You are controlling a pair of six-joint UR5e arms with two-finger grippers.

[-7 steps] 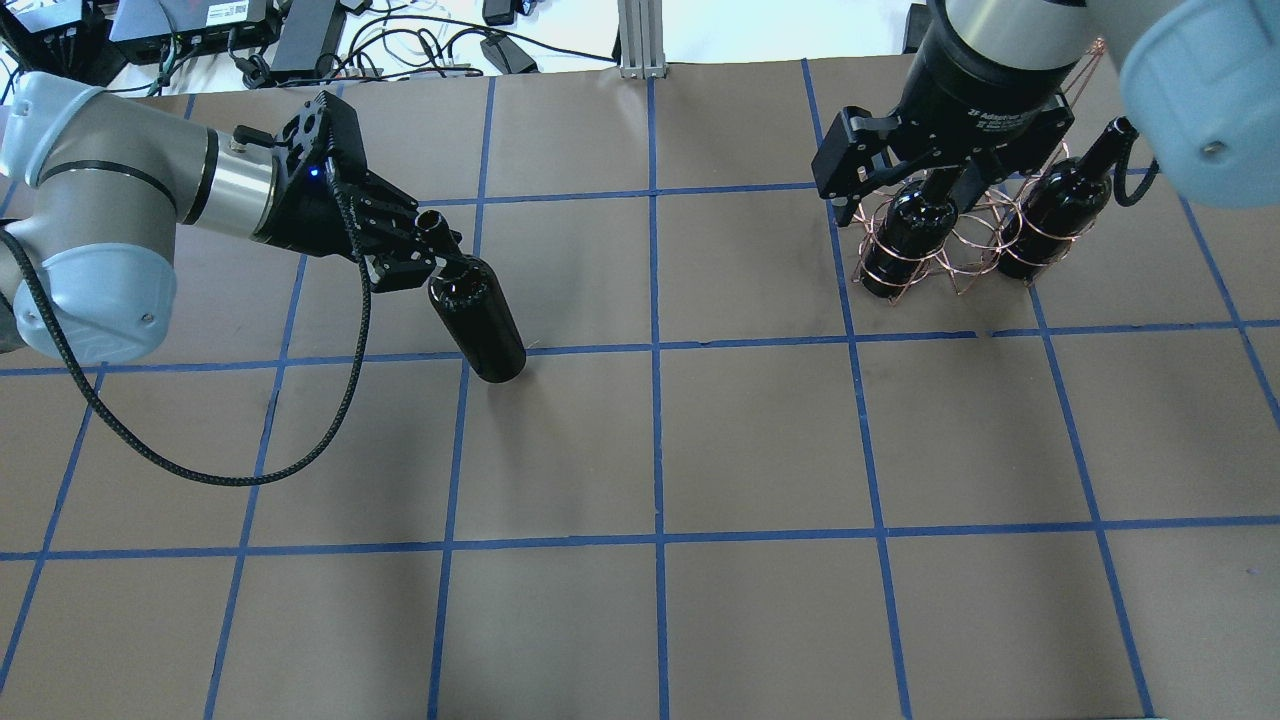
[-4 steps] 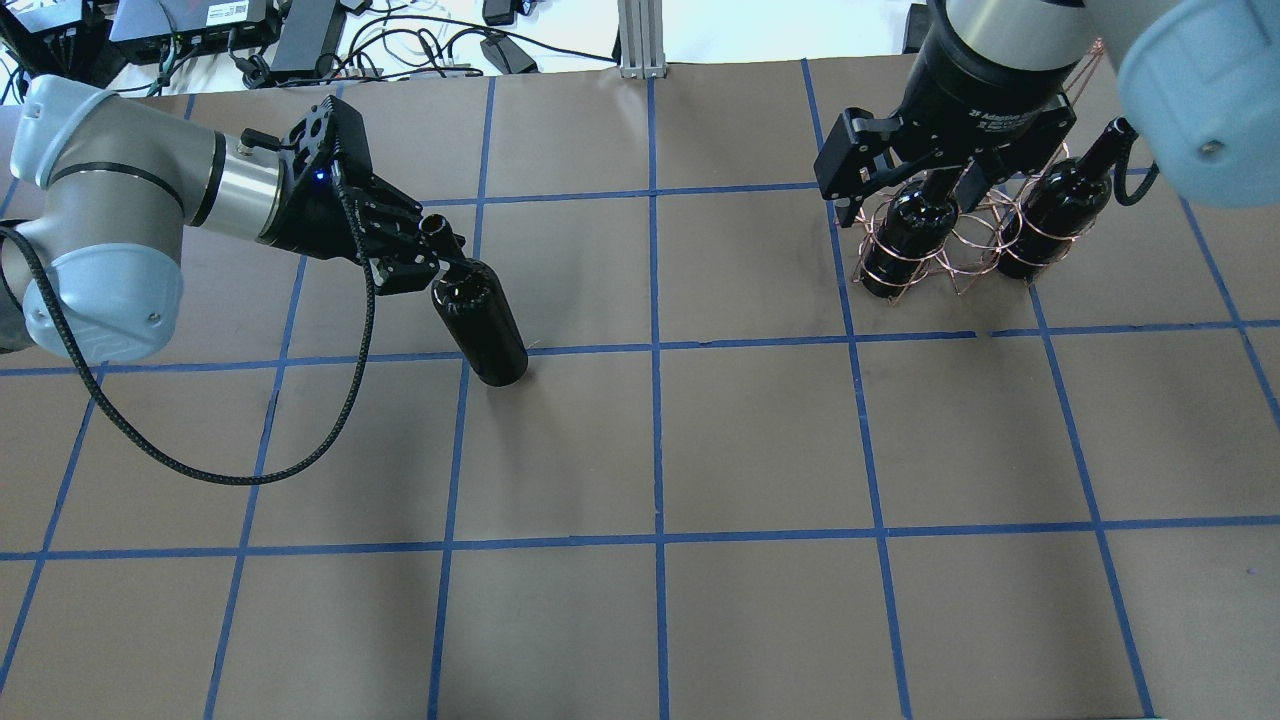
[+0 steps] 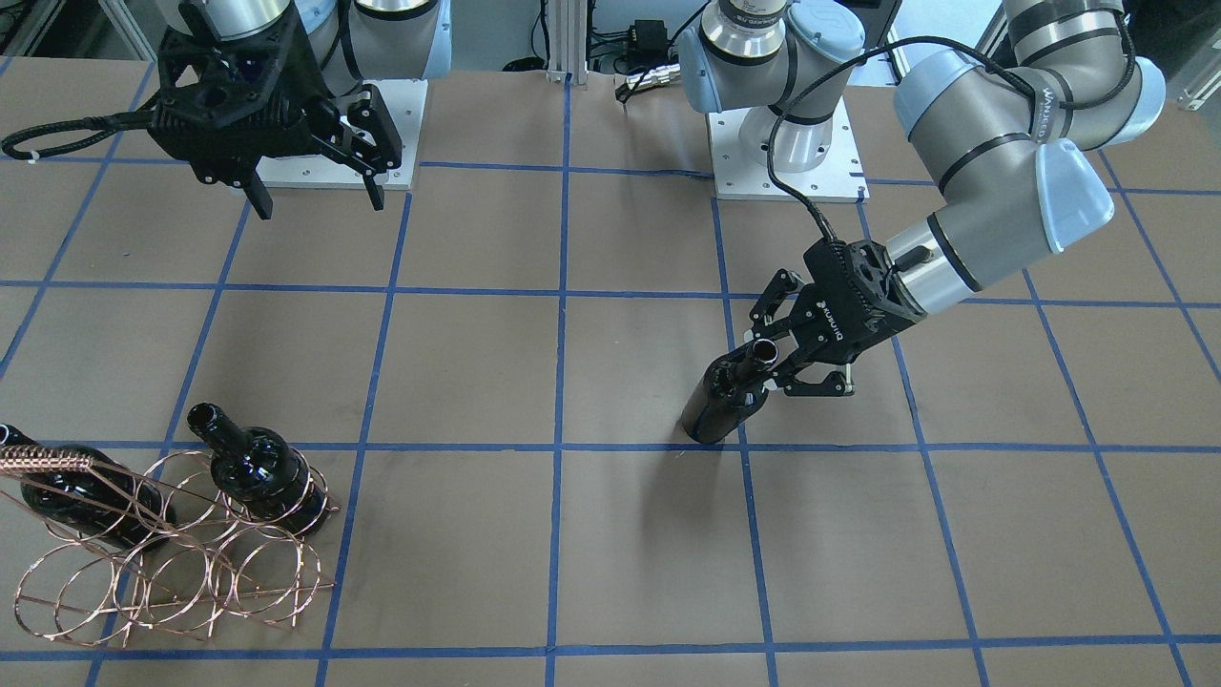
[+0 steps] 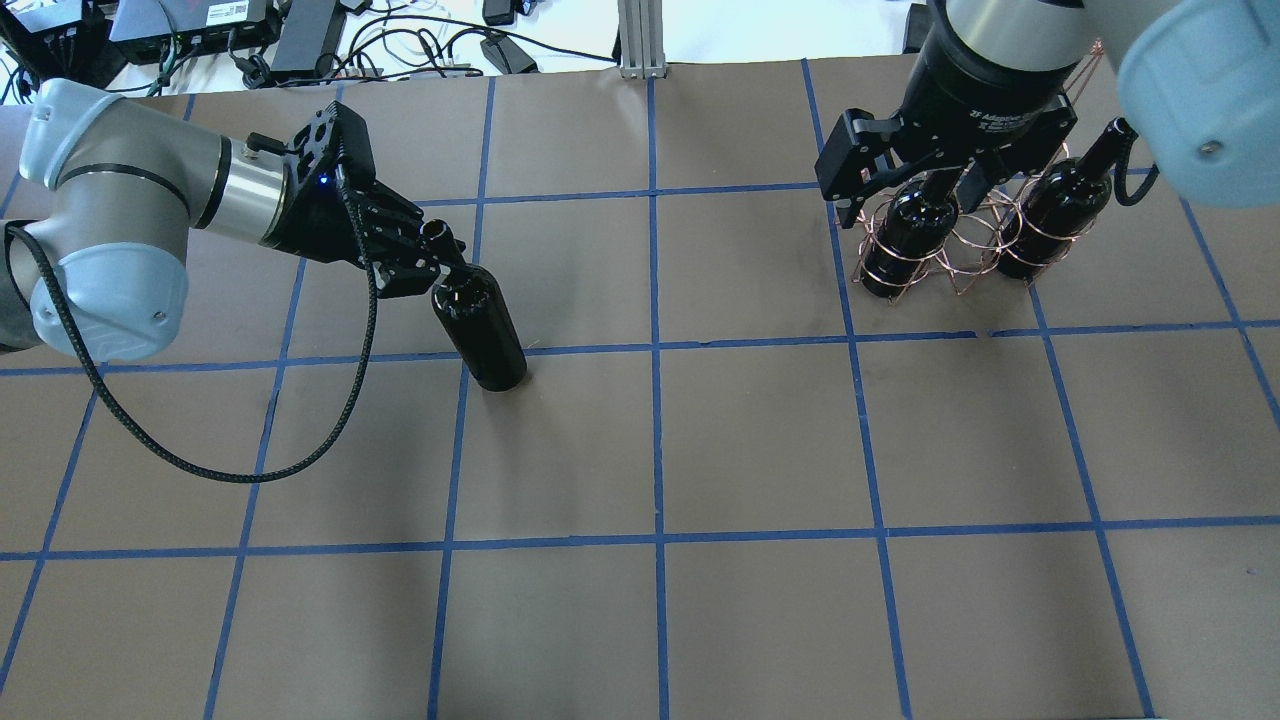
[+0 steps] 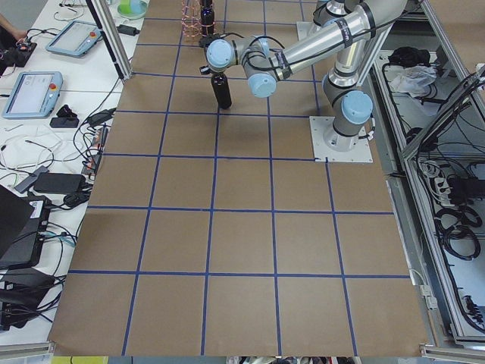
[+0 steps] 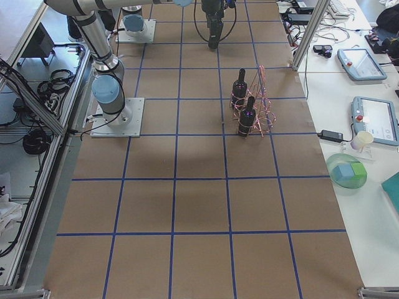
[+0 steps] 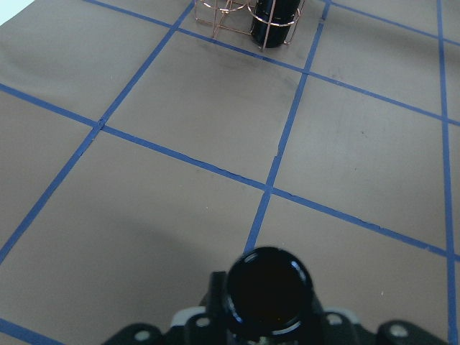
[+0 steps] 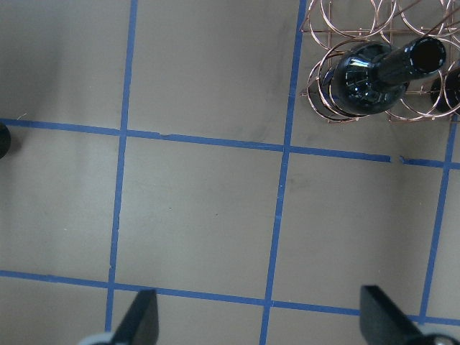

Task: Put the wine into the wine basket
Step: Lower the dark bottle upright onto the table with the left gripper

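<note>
Left pincer (image 4: 432,245) clamps glossy black glass wine bottle (image 4: 480,325) by its neck, right pincer (image 3: 320,205) gapes empty; set upright on worktop (image 4: 760,430) and let go.

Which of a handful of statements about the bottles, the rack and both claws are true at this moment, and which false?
1. The left claw is closed on the neck of the wine. True.
2. The right claw carries a bottle. False: it is open and empty.
3. The wine basket holds three bottles. False: only two other bottles stand in it.
4. The wine is outside the wine basket. True.
</note>
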